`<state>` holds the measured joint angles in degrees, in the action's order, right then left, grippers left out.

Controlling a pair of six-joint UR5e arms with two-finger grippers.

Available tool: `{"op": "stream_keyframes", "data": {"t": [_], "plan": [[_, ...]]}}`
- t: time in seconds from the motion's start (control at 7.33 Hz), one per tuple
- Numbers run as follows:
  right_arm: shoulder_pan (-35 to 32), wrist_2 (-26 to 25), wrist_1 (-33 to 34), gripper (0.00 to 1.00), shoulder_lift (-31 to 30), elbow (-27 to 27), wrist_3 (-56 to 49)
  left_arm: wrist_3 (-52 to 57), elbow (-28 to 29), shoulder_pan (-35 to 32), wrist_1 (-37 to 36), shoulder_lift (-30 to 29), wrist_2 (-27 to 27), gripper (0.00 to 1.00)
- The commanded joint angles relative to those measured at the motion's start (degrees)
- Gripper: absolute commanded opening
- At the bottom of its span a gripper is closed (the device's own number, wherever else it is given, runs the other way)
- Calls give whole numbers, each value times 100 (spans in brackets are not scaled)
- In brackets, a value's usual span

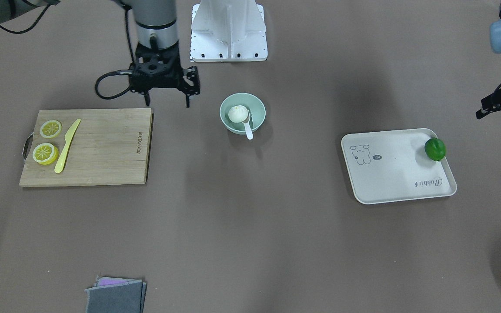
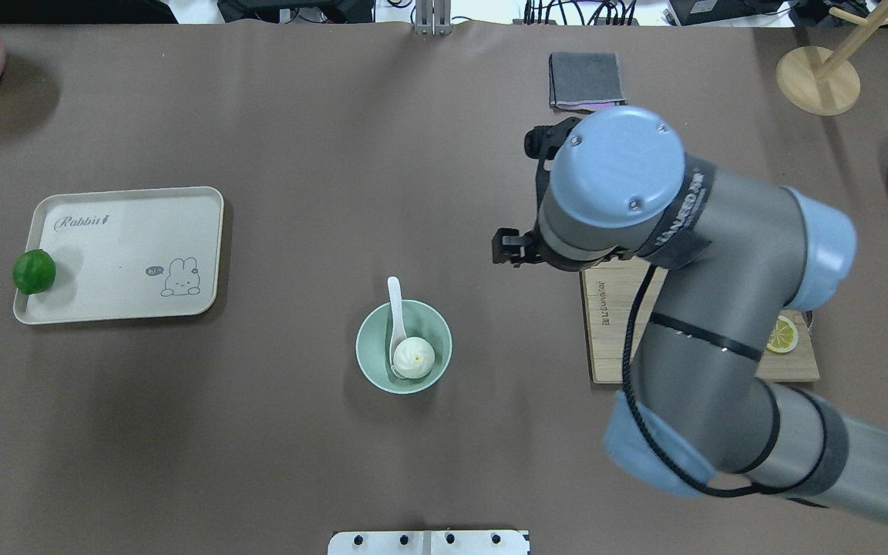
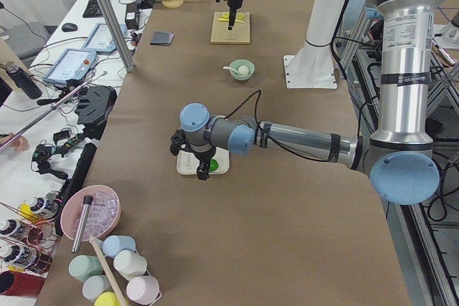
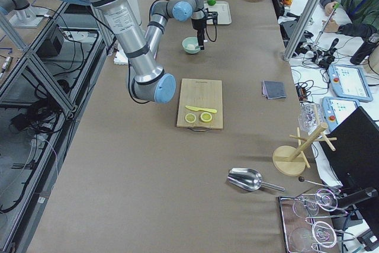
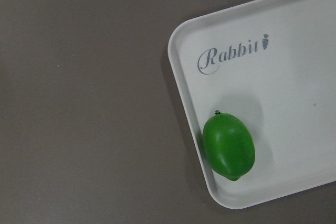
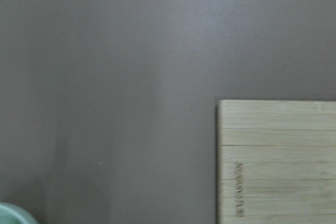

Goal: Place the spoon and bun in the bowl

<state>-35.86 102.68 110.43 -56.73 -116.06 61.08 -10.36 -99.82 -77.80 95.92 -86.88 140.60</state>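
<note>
The mint-green bowl stands at the table's middle. The white bun lies inside it. The white spoon rests in it too, scoop beside the bun, handle sticking out over the rim. The overhead view shows the bowl, bun and spoon the same way. My right gripper hangs open and empty between the bowl and the cutting board, apart from both. My left gripper is open and empty at the tray's far end.
A bamboo cutting board carries two lemon slices and a yellow plastic knife. A cream tray holds a green lime. Folded grey cloths lie at the table's edge. The white robot base stands behind the bowl.
</note>
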Motion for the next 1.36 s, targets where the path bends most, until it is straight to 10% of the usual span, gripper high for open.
{"op": "stream_keyframes", "data": {"t": [0.0,0.55,1.23], "plan": [[-1409,1082,-21,100,-836,-118,-1723,986,67,-689,-343,258,152,99],[-3747,2595,-12,100,-2540,-57,-5030,2636,-353,-1668,-2672,-135,-692,99],[-5904,2766,-12,100,-4177,619,-8092,2653,-776,-1677,-2640,-75,-640,99]]}}
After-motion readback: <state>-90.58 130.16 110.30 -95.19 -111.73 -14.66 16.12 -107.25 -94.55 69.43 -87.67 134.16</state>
